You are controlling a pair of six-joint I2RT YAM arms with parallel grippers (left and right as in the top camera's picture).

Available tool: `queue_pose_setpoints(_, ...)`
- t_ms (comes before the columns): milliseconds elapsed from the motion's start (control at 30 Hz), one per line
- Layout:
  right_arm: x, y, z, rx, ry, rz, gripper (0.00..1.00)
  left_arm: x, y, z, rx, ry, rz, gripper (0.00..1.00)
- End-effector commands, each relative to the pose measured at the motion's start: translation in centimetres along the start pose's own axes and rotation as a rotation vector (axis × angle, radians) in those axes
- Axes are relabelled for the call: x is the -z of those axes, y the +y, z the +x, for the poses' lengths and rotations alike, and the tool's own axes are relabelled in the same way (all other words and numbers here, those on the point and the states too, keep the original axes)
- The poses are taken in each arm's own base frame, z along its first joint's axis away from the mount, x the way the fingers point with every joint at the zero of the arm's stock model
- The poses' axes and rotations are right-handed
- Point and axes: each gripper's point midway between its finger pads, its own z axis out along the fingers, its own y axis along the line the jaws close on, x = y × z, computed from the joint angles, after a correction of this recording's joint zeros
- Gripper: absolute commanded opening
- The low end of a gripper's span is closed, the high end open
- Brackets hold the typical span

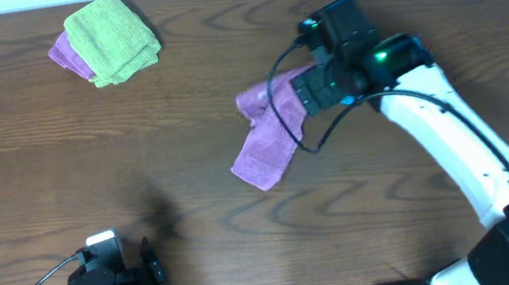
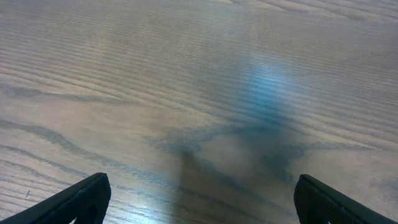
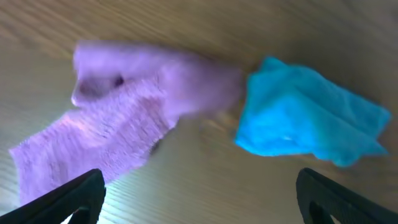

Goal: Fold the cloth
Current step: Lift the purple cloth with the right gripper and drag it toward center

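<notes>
The cloth (image 1: 270, 145) is lilac and lies crumpled at the middle of the wooden table, bunched at its far end, with a flatter flap reaching toward the front. In the right wrist view the cloth (image 3: 106, 118) fills the left half. My right gripper (image 3: 199, 186) hangs over it with jaws wide open and the lilac cloth and a blue one below, between the fingers. From overhead the right gripper (image 1: 306, 94) sits at the cloth's right edge. My left gripper (image 2: 200, 186) is open over bare wood, seen overhead as the left gripper (image 1: 150, 267) near the front left edge.
A bright blue cloth (image 3: 305, 115) lies just right of the lilac one; the right arm hides it from overhead. A folded lime-green cloth (image 1: 112, 37) rests on another purple cloth (image 1: 65, 58) at the far left. A black cable (image 1: 282, 108) loops over the lilac cloth.
</notes>
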Motion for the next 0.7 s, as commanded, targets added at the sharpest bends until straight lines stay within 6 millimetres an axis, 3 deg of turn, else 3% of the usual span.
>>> queue_pose_setpoints(0, 1.4, 3.0, 0.4, 0.004, 0.008, -0.19, 0.92, -0.4, 0.4, 1.7, -0.016, 0.061, -0.021, 0.95)
queue_pose_setpoints(167, 2.7, 8.8, 3.3, 0.085, 0.114, -0.456, 0.82, -0.4, 0.4, 1.7, -0.016, 0.061, -0.021, 0.95)
queue_pose_setpoints(300, 2.4, 11.7, 4.2, 0.171, 0.138, -0.492, 0.83, -0.4, 0.4, 1.7, -0.016, 0.061, -0.021, 0.95)
queue_pose_setpoints(533, -2.6, 15.9, 6.4, 0.247, 0.263, -0.527, 0.84, -0.4, 0.4, 1.7, -0.016, 0.061, -0.021, 0.95)
queue_pose_setpoints(667, -5.2, 17.0, 7.4, 0.258, 0.316, -0.534, 0.84, -0.4, 0.4, 1.7, -0.016, 0.061, -0.021, 0.95)
